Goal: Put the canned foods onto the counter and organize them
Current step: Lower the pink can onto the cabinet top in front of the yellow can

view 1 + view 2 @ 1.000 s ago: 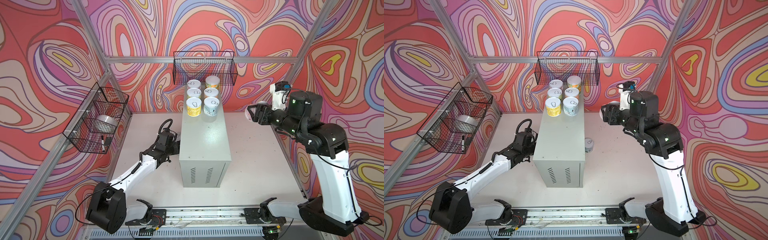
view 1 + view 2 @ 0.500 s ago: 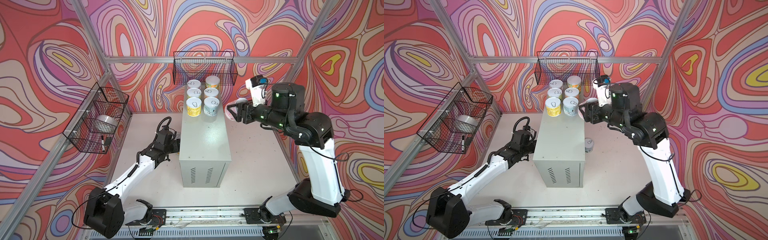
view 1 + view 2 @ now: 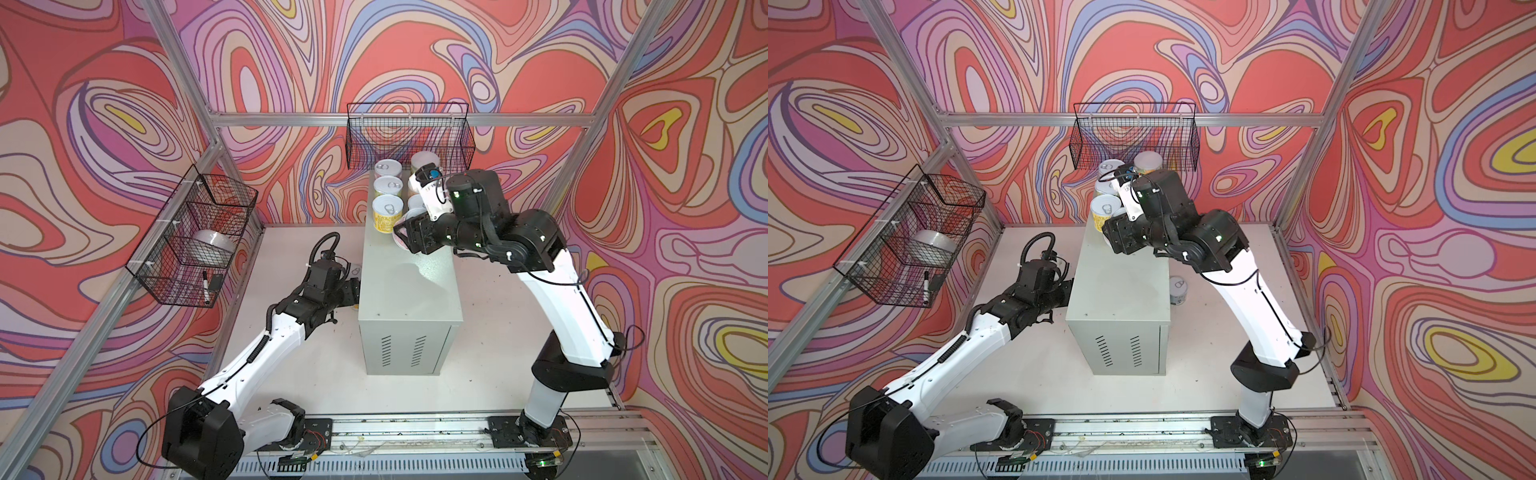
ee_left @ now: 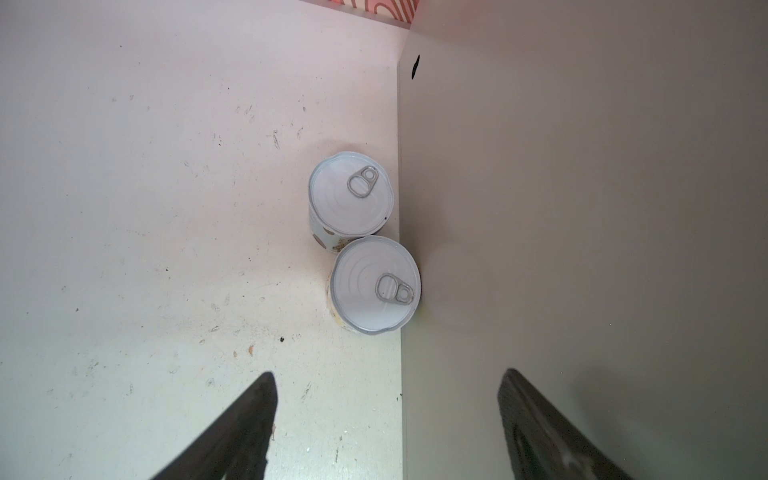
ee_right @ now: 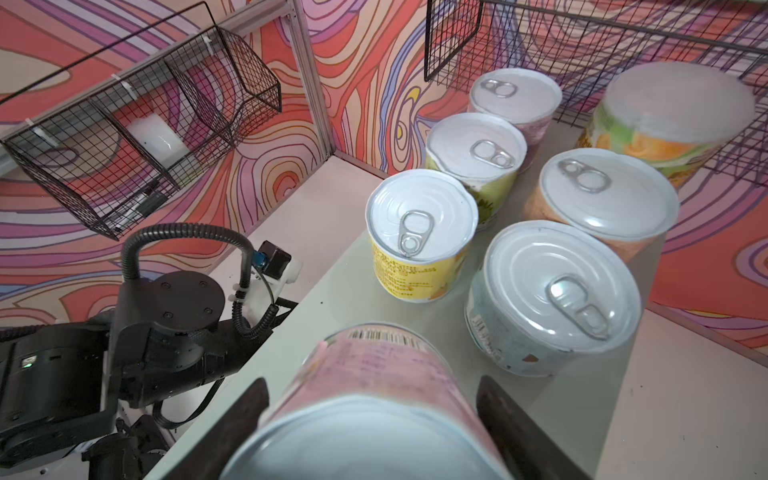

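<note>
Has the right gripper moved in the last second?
Yes. Shut on the pink can, the right gripper has swung left in both top views, from right of the counter to over its top, beside the yellow can.

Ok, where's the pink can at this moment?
In the right wrist view the pink can is held by the right gripper above the counter, just short of the yellow can and the pale blue can that front the two rows.

Six cans (image 5: pixel 422 220) standing in two rows on the cabinet (image 3: pixel 411 291) at its back, two cans (image 4: pixel 376 286) sitting on the table (image 4: pixel 166 208) left of it.
</note>
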Tool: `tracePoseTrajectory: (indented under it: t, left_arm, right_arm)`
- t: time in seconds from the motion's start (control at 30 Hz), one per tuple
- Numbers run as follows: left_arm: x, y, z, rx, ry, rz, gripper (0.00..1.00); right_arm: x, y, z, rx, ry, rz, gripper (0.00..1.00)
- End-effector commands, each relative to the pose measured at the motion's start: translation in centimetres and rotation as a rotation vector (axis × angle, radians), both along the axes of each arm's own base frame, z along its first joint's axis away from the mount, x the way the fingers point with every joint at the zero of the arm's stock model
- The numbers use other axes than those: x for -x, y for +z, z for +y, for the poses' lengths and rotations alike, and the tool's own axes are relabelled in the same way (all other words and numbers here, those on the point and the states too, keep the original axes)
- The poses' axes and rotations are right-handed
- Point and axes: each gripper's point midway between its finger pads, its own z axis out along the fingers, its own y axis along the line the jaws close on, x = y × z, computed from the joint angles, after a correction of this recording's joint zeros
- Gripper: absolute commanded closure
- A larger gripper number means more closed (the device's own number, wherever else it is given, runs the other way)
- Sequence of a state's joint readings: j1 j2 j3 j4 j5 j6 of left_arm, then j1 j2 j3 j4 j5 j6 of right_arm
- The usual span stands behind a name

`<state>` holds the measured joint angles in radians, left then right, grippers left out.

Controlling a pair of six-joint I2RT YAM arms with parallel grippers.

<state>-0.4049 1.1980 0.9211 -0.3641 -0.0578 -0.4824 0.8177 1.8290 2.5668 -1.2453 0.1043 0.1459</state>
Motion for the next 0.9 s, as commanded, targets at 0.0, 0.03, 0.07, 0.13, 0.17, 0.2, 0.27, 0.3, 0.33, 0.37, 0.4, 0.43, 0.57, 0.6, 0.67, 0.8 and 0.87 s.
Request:
tracePoseTrajectory:
  t: [0.0, 0.03, 0.07, 0.13, 0.17, 0.2, 0.27, 0.3, 0.33, 0.37, 0.4, 0.43, 0.57, 0.6, 0.67, 0.8, 0.87]
  left_arm:
    - [0.1, 1.3, 0.3, -0.006, 0.004, -0.017, 0.16]
    - [0.2, 1.4, 0.3, -0.005, 0.005, -0.019, 0.16]
    - [0.3, 1.4, 0.4, -0.005, 0.005, -0.020, 0.16]
    - [0.4, 1.6, 0.5, -0.002, 0.007, -0.027, 0.16]
    - [0.5, 1.8, 0.5, -0.001, 0.009, -0.031, 0.16]
    - [0.6, 1.8, 0.6, -0.002, 0.009, -0.033, 0.16]
    - [0.6, 1.9, 0.7, -0.003, 0.011, -0.038, 0.16]
    - [0.7, 1.8, 0.7, -0.003, 0.011, -0.036, 0.16]
    - [0.7, 1.7, 0.7, -0.004, 0.011, -0.035, 0.16]
    - [0.7, 1.7, 0.7, -0.003, 0.011, -0.033, 0.16]
    - [0.7, 1.6, 0.6, -0.001, 0.010, -0.032, 0.16]
    - [0.7, 1.5, 0.6, 0.001, 0.011, -0.030, 0.16]
    - [0.9, 1.7, 0.7, 0.003, 0.013, -0.037, 0.16]
    - [0.9, 1.7, 0.8, 0.003, 0.014, -0.037, 0.16]
    - [1.0, 2.0, 0.8, 0.001, 0.013, -0.045, 0.16]
    - [1.1, 2.2, 1.0, 0.002, 0.016, -0.050, 0.16]
    - [1.1, 2.2, 1.0, 0.001, 0.018, -0.052, 0.16]
  right_arm:
    - [-0.5, 1.5, 0.1, -0.033, -0.025, -0.050, 1.00]
    - [-0.5, 1.1, 0.4, -0.029, -0.022, -0.043, 1.00]
    - [-0.5, 0.7, 0.9, -0.022, -0.015, -0.036, 1.00]
    - [-0.5, 0.2, 1.3, -0.007, -0.017, -0.036, 1.00]
    - [-0.7, -0.1, 1.5, 0.003, -0.020, -0.032, 1.00]
    - [-0.7, -0.3, 1.5, 0.007, -0.022, -0.031, 1.00]
    - [-0.8, -0.8, 1.9, 0.015, -0.019, -0.022, 1.00]
    - [-1.0, -1.0, 1.9, 0.018, -0.022, -0.018, 1.00]
    - [-1.0, -1.4, 2.2, 0.025, -0.020, -0.011, 1.00]
    - [-1.2, -1.8, 2.2, 0.033, -0.023, -0.006, 1.00]
    - [-1.2, -2.1, 2.3, 0.037, -0.024, -0.001, 1.00]
    - [-1.4, -2.4, 2.4, 0.040, -0.027, 0.004, 1.00]
    - [-1.7, -2.9, 2.6, 0.040, -0.034, 0.010, 1.00]
    - [-1.7, -3.0, 2.7, 0.040, -0.037, 0.009, 1.00]
    - [-2.0, -3.3, 2.7, 0.049, -0.047, 0.012, 1.00]
    - [-2.3, -4.0, 2.9, 0.060, -0.055, 0.025, 0.67]
    - [-2.3, -4.2, 3.0, 0.061, -0.055, 0.030, 0.53]
